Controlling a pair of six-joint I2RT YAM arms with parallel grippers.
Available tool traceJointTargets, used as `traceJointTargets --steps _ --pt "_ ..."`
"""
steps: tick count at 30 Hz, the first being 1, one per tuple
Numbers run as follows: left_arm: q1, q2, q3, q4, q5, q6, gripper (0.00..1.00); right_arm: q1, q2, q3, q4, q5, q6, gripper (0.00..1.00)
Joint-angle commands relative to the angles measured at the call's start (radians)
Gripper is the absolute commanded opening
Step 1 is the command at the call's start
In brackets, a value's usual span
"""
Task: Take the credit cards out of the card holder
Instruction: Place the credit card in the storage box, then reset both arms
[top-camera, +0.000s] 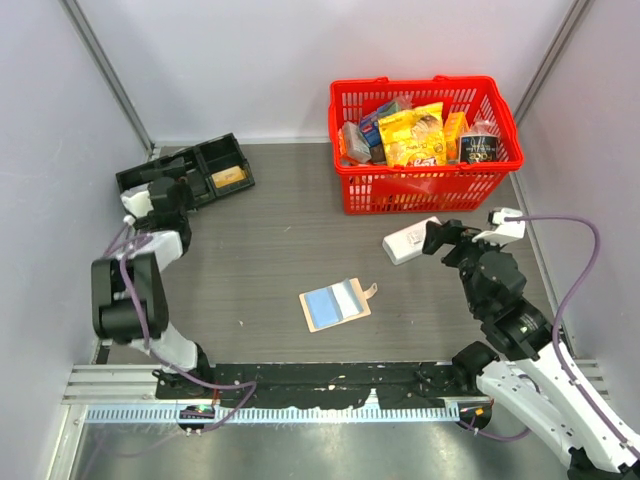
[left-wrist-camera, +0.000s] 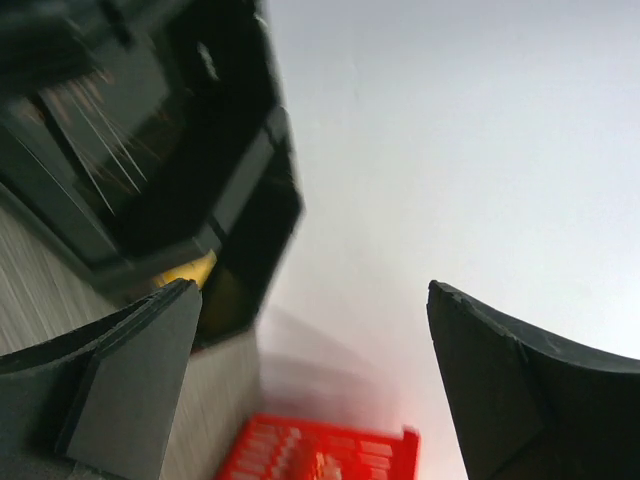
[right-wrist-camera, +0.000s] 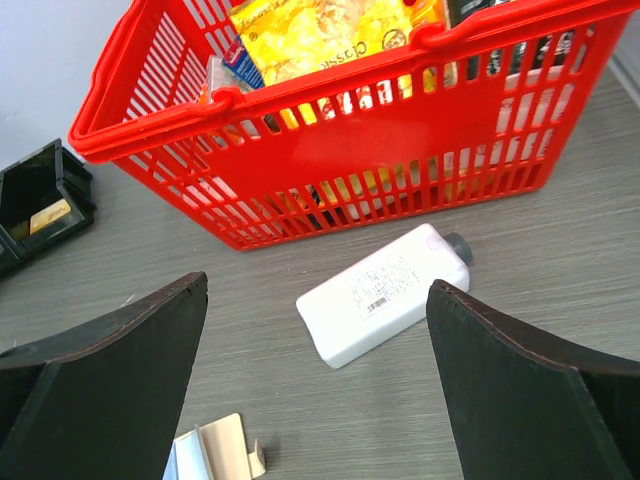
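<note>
The card holder lies flat in the middle of the table, tan with blue and pale panels and a small tan corner tab. Its corner shows at the bottom of the right wrist view. No separate card is told apart from its panels. My right gripper is open and empty, above the table right of the holder, beside a white bottle. My left gripper is open and empty at the far left, over the black tray.
A red basket full of packaged goods stands at the back right; it also shows in the right wrist view. A white bottle lies in front of it. The black tray holds a tan item.
</note>
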Motion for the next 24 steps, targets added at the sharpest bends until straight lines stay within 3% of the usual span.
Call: traceJointTargets --steps 1,7,11,17,20,24 --pt "-0.015 -0.286 -0.030 -0.234 0.186 0.202 1.00 -0.005 -0.049 0.080 -0.110 0.095 -0.006 0.94" --pt "-0.015 -0.620 0.039 -0.714 0.397 0.615 1.00 -0.005 -0.150 0.115 -0.189 0.189 -0.070 0.94" --pt "-0.015 -0.820 0.130 -1.090 0.405 0.905 1.00 -0.005 -0.228 0.109 -0.196 0.232 -0.098 0.94" --pt "-0.035 -1.139 0.232 -1.420 0.199 1.170 1.00 -0.005 -0.340 0.054 -0.183 0.264 -0.108 0.94" --pt "-0.068 -1.208 0.269 -1.526 0.066 1.203 1.00 -0.002 -0.383 0.023 -0.157 0.286 -0.145 0.94" --pt "-0.114 -1.272 0.242 -1.549 -0.028 1.198 1.00 -0.003 -0.431 -0.007 -0.129 0.316 -0.185 0.94"
